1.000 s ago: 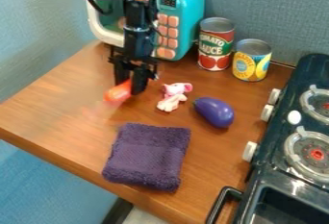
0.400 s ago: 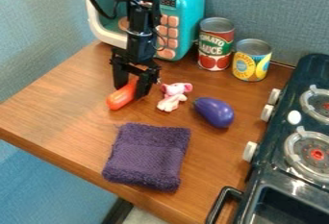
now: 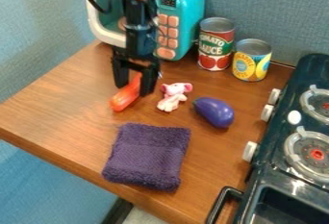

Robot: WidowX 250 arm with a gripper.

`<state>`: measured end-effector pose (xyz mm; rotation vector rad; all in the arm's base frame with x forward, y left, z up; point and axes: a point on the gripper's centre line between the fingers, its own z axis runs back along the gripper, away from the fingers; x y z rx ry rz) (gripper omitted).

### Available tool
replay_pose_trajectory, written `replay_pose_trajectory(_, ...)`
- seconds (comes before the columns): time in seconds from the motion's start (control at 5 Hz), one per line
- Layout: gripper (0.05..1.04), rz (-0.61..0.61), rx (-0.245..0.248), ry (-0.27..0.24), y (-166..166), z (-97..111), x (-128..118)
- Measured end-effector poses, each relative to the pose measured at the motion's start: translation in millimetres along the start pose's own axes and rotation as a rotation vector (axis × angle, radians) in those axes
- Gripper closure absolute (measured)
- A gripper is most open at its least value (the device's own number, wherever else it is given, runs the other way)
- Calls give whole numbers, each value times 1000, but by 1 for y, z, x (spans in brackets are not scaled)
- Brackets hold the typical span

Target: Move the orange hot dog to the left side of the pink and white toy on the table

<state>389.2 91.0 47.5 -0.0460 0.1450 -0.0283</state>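
Camera view: the black gripper [image 3: 134, 89] hangs low over the bench [image 3: 57, 107], in front of the turquoise toy microwave [image 3: 186, 6]. Its fingers [image 3: 149, 79] stand wide, one on either side of the upper end of an orange, elongated toy [image 3: 122, 99]. That toy lies on the bench at a slant, its lower end poking out towards the near edge. It looks closer to the finger on the view's right, though whether they touch is hard to tell.

Judging by the gap between the fingers, the orange toy is not clamped, and the bench seems to bear its weight. So no hold is in force and nothing is being carried; how much is finished and how much remains cannot be told from that alone.

Just beside the gripper lies a small pink and white toy [image 3: 172, 95], then a purple toy eggplant [image 3: 215, 112]. A folded purple towel [image 3: 147, 155] lies nearer the camera. Two cans [image 3: 216, 43] stand at the back, and a dark toy stove [image 3: 283, 170] is at the view's right.
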Motion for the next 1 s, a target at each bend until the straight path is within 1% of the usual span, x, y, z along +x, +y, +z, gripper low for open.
replay_pose_trajectory(0.2,81,19,-3,-80,12,32,-18)
replay_pose_trajectory(0.4,82,4,33,-130,14,60,-52)
replay_pose_trajectory(0.6,82,-30,51,-133,16,80,-94)
replay_pose_trajectory(0.8,82,-49,31,-95,6,74,-126)
replay_pose_trajectory(1.0,82,-19,21,-81,-4,67,-148)
